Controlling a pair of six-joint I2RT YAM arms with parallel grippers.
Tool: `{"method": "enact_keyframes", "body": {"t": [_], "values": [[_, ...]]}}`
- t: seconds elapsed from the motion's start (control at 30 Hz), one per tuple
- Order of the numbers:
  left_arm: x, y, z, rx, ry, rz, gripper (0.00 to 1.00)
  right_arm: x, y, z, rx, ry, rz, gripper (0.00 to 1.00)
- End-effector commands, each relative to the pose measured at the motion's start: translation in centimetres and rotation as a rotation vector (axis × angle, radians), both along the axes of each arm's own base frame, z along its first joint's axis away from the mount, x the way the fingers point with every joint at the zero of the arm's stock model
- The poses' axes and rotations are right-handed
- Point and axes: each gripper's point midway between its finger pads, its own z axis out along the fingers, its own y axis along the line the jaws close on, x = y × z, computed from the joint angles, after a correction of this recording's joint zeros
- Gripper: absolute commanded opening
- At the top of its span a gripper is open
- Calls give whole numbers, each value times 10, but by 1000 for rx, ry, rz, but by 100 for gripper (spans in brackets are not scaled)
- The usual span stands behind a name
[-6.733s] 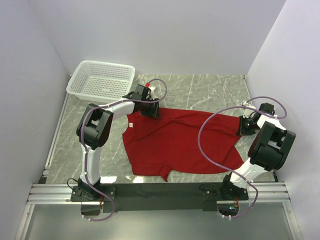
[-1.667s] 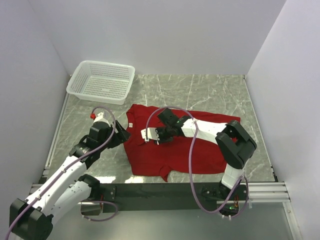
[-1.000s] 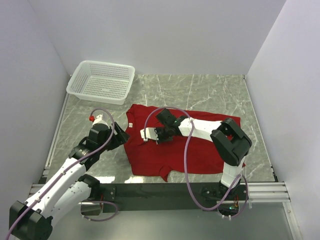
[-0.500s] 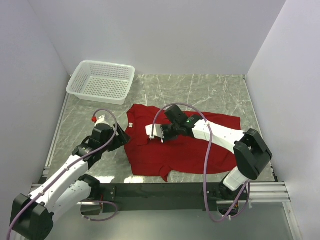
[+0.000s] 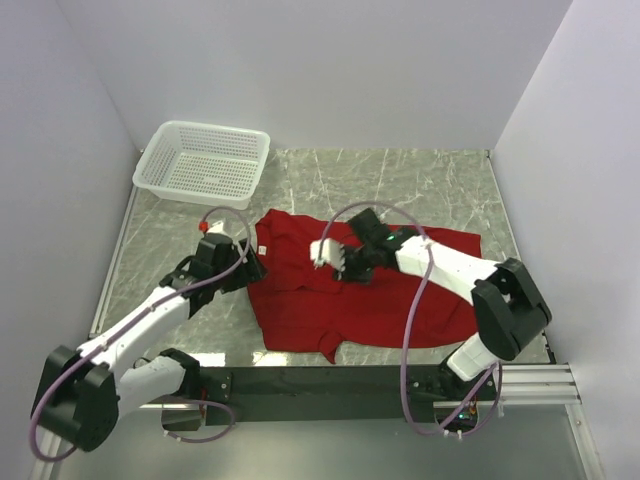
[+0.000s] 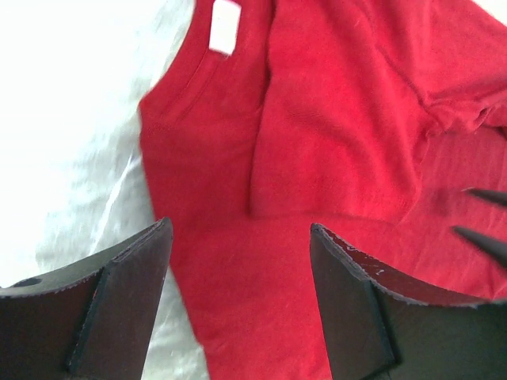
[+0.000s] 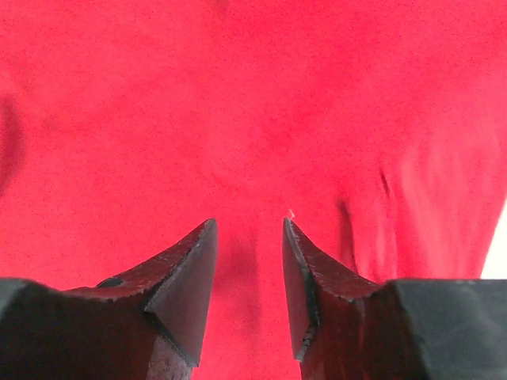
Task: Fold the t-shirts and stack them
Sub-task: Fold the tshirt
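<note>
One deep-red t-shirt (image 5: 380,300) lies partly folded on the marble table, its white neck label (image 5: 262,249) at the left. In the left wrist view the t-shirt (image 6: 230,261) shows a flap (image 6: 333,134) doubled over beside the label (image 6: 226,24). My left gripper (image 5: 255,268) hovers open over the shirt's left edge; in its own view the left gripper (image 6: 240,226) has nothing between its fingers. My right gripper (image 5: 322,255) stands open above the shirt's upper middle. Seen from its wrist, the right gripper (image 7: 249,222) has only red t-shirt fabric (image 7: 238,95) below it.
A white mesh basket (image 5: 150,175) stands at the back left corner. Bare marble (image 5: 420,180) runs behind the shirt and along its left side (image 5: 150,250). White walls enclose the table on three sides.
My right gripper has moved left across the shirt, then opened and let go of the fabric. My left gripper has moved further out along the shirt's left edge.
</note>
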Motion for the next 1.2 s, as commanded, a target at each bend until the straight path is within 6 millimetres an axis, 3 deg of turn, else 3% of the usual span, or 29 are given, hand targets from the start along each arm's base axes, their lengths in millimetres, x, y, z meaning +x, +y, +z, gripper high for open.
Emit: {"method": "enact_keyframes", "body": {"t": [0.0,0.07,0.1,0.13,0.2,0.23,0.27,0.3,0.33,0.4,0.43,0.5,0.53,0.6,0.67,0.7,0.83,1.17], "values": [[43,-11,42,-3,-145,-45,75,33,-23,50,137,-6,-208,46],[59,-15,38,9,-127,-56,74,45,-36,59,200,31,-355,46],[73,-17,50,9,-155,-52,73,58,-59,65,247,69,-523,46],[82,-19,40,24,-126,-55,71,66,-71,69,272,78,-608,45],[105,-25,53,20,-157,-45,67,83,-113,70,322,117,-847,45],[113,-28,39,30,-120,-44,66,88,-130,70,341,122,-926,45],[120,-30,37,28,-116,-40,62,90,-144,68,353,130,-997,45],[133,-35,45,20,-132,-36,61,93,-175,63,368,146,-1130,45],[139,-37,31,30,-95,-34,60,94,-190,61,374,150,-1201,46],[159,-33,34,63,-109,24,60,97,-223,53,399,177,-1355,46],[164,-32,21,82,-83,31,60,98,-250,51,414,184,-1448,46],[179,-31,24,97,-94,60,60,99,-276,41,423,223,-1562,47],[183,-32,13,111,-73,59,60,97,-295,37,434,241,-1624,47],[195,-35,14,117,-80,64,60,98,-307,31,443,271,-1662,48],[201,-36,3,135,-63,64,60,100,-322,29,449,275,-1695,49],[209,-36,7,140,-78,72,60,99,-325,22,440,296,-1701,49],[222,-34,-8,185,-55,80,58,104,-337,13,440,335,-1721,49],[234,-37,-29,209,-24,76,44,118,-360,16,475,359,-1734,49]]}}
